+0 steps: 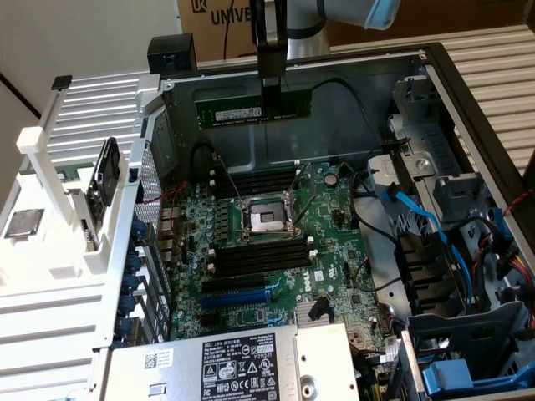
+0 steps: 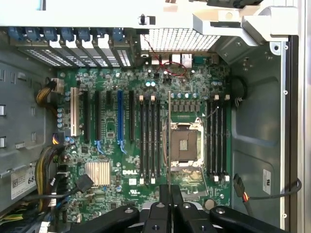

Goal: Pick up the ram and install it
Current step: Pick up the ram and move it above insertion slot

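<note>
Gripping status, exterior view.
- End effector (image 1: 272,93): clenched on the ram (image 1: 242,109), pinching the stick close to its middle.
- The ram: level, long edge downward, hanging in the air inside the open computer case (image 1: 468,109), well above the motherboard (image 1: 334,251).
- Below the end effector: CPU socket (image 1: 266,219) with no cooler on it. One bank of black memory slots (image 1: 259,257) lies beyond the socket and another lies nearer the end effector.
- Risk, as judged: a narrow pinch on a long stick leaves both ends free to swing. Any tilt would bring one corner down first and jam it against a slot wall.

Wrist view.
- End effector (image 2: 169,190): closed on the ram (image 2: 168,136), which shows edge-on as a thin line running away from the fingertips.
- Beneath that line: the strip of board between the memory slots (image 2: 150,141) and the CPU socket (image 2: 184,143), not a slot itself.
- Risk, as judged: lowered along this line, the stick would meet bare board or the socket frame, and the exposed socket looks easy to damage.
- White end clips (image 2: 141,98): cannot tell whether they are open or latched. Latched clips would block seating.
- Notch direction on the stick: cannot tell. If it is reversed, pressing would strain both slot and stick.
</note>
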You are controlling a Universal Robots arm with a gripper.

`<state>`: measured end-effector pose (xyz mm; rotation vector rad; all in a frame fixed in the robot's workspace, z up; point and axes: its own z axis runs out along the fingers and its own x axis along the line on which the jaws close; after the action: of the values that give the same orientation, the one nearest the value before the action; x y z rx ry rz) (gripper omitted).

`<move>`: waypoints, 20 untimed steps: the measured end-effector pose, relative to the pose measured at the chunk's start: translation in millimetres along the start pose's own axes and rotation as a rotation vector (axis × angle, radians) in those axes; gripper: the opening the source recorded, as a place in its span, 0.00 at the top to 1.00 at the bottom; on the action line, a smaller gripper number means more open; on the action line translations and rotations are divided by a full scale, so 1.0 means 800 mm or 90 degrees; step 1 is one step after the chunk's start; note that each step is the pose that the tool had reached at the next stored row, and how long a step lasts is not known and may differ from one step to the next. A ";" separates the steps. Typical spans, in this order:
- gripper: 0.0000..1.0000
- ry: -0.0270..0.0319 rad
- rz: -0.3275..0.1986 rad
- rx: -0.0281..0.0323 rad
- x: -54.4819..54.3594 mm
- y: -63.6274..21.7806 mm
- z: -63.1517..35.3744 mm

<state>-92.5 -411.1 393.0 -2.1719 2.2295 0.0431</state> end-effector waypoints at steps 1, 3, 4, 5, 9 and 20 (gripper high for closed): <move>0.88 0.0000 0.000 0.0000 0.000 0.000 0.000; 0.88 -0.0001 0.000 0.0000 0.000 0.000 0.000; 0.88 -0.0001 0.000 0.0000 0.000 0.000 0.000; 0.88 -0.0001 0.000 0.0001 0.000 0.000 0.000; 0.88 -0.0002 0.000 0.0001 0.000 0.000 0.003; 0.88 0.0000 0.005 -0.0041 0.000 -0.004 0.019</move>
<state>-89.0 -410.5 377.7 -2.1670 2.2405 0.0506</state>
